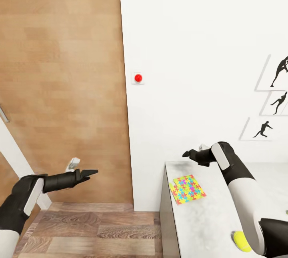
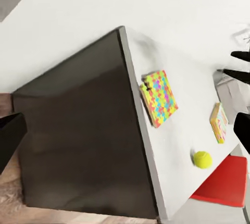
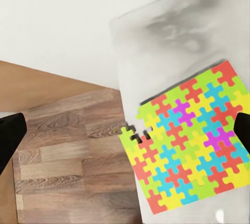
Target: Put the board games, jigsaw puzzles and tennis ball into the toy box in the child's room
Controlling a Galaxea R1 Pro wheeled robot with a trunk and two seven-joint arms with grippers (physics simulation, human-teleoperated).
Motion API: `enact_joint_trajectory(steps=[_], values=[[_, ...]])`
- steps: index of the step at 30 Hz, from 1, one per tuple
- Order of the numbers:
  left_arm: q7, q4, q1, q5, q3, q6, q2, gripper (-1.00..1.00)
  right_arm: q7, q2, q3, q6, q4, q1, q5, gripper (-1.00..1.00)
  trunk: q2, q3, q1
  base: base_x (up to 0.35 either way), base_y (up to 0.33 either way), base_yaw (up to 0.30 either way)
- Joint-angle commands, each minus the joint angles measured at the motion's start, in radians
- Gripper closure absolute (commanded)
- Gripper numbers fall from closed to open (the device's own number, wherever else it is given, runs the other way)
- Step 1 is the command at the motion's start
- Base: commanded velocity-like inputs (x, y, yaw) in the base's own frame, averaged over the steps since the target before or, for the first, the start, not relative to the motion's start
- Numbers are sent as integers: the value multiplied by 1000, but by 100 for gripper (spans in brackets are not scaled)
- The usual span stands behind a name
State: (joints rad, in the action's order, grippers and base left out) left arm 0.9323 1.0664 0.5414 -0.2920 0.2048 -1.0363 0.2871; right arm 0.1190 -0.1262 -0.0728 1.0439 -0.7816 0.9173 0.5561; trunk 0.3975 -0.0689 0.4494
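Note:
The multicoloured jigsaw puzzle (image 1: 187, 189) (image 2: 160, 97) (image 3: 187, 146) lies flat near the end of the pale table (image 1: 200, 226) (image 2: 177, 52). Farther along lie the yellowish puzzle (image 2: 219, 122) and the tennis ball (image 1: 241, 241) (image 2: 202, 159). A pale grey boxy edge (image 2: 230, 92) beyond them may be the toy box; most of it is cut off. My right gripper (image 1: 187, 154) hovers open and empty above the table's far corner, over the multicoloured puzzle. My left gripper (image 1: 93, 173) hangs open and empty over the floor, left of the table. The board games and bed are out of view.
A wooden door (image 1: 60, 90) fills the left, beside a white wall with a red button (image 1: 138, 78) and black silhouette pictures (image 1: 276, 102). Wood-plank floor (image 1: 92, 230) lies between door and table. A red object (image 2: 224, 182) sits beside the table's long side.

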Motion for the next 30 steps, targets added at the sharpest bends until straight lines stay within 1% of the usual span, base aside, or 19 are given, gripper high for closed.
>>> enact_joint_trajectory(steps=[1, 3, 4, 5, 9, 10, 12, 13, 14, 15, 19, 21, 24, 25, 30], values=[[-23, -32, 27, 4, -10, -4, -13, -100, 11, 0, 2, 3, 0, 1, 11, -100, 3, -2, 1, 0, 0, 0], [-71, -100, 73, 4, -34, -4, -35, -100, 12, 1, 6, 3, 2, 3, 10, -100, 3, -3, 1, 0, 0, 0], [-110, -170, 116, 4, -57, -2, -50, -100, 13, 1, 9, 3, 3, 4, 10, -100, 3, -3, 1, 0, 0, 0], [-127, -204, 138, 4, -68, -1, -56, -100, 13, 1, 9, 3, 4, 4, 10, -100, 3, -4, 1, 0, 0, 0], [-173, -312, 218, 6, -101, 3, -72, -100, 14, 0, 12, 3, 5, 7, 10, -100, 3, -8, 1, 0, 0, 0], [-185, -345, 248, 6, -110, 5, -79, -100, 14, 0, 12, 3, 5, 9, 10, -100, 3, -9, 1, 0, 0, 0], [-194, -366, 269, 6, -117, 5, -87, -100, 14, -1, 13, 3, 6, 13, 10, -100, 3, -12, 1, 0, 0, 0], [-200, -380, 283, 6, -121, 5, -95, -100, 14, -1, 14, 3, 6, 16, 9, -100, 3, -14, 1, 0, 0, 0], [-200, -380, 283, 6, -121, 5, -95, -100, 14, -1, 14, 3, 6, 16, 9, -100, 3, -15, 1, 0, 0, 0], [-202, -384, 288, 6, -122, 5, -100, -100, 14, -1, 14, 3, 7, 17, 9, -100, 3, -17, 1, 0, 0, 0], [-215, -396, 301, 7, -128, 5, -128, -100, 14, 0, 15, 3, 8, 21, 10, -100, 3, -23, 1, 0, 0, 0], [-232, -399, 304, 9, -131, 5, -142, -100, 15, 1, 16, 3, 9, 21, 9, -100, 3, -26, 1, 0, 0, 0], [-275, -402, 307, 13, -132, 5, -157, -100, 15, 2, 16, 3, 10, 22, 10, -100, 3, -31, 1, 0, 0, 0], [-312, -403, 308, 14, -132, 5, -165, -100, 16, 2, 16, 3, 11, 23, 10, -100, 3, -33, 1, 0, 0, 0], [-398, -405, 309, 13, -133, 6, -183, -100, 16, 1, 18, 3, 19, 23, 10, -100, 3, -41, 1, 0, 0, 0]])
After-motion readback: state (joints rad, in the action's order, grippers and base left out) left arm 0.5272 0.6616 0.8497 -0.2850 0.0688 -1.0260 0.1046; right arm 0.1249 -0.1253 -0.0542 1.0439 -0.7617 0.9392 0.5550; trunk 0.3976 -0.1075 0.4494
